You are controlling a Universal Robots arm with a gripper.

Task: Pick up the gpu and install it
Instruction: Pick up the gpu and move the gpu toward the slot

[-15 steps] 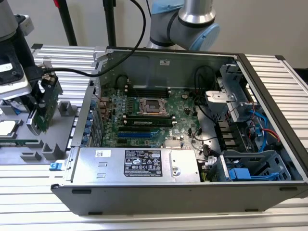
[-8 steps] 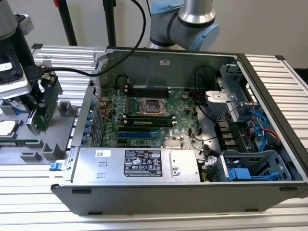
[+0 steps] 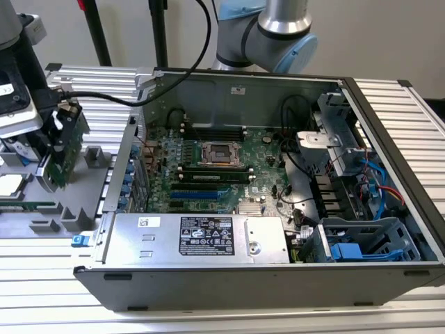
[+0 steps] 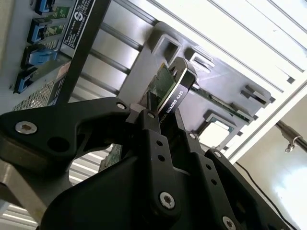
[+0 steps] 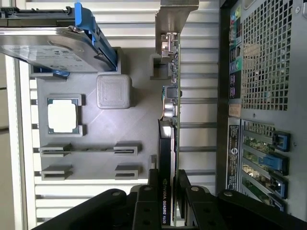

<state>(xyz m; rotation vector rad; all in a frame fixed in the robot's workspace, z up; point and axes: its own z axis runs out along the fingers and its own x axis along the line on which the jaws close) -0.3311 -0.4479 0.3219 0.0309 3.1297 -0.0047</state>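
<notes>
The gpu (image 3: 64, 149) stands upright on edge at the exterior view's left, over the grey parts holder (image 3: 73, 217) beside the open computer case. Its green board faces the case. My gripper (image 3: 59, 120) is shut on the card's top edge. In the second wrist view the black fingers (image 4: 152, 125) clamp the thin card (image 4: 171, 91) from both sides. In the first wrist view the gripper (image 5: 168, 194) holds the black-edged card (image 5: 167, 139), whose metal bracket (image 5: 175, 12) points away from me. I cannot tell whether the card's lower edge touches the holder.
The case (image 3: 389, 104) lies open with the green motherboard (image 3: 215, 163) inside and a silver power supply (image 3: 201, 236) in front. The grey holder (image 5: 105, 134) carries a processor (image 5: 62, 115) and a drive with blue rails (image 5: 53, 40). The case's rear slots (image 5: 268, 158) are close to the card.
</notes>
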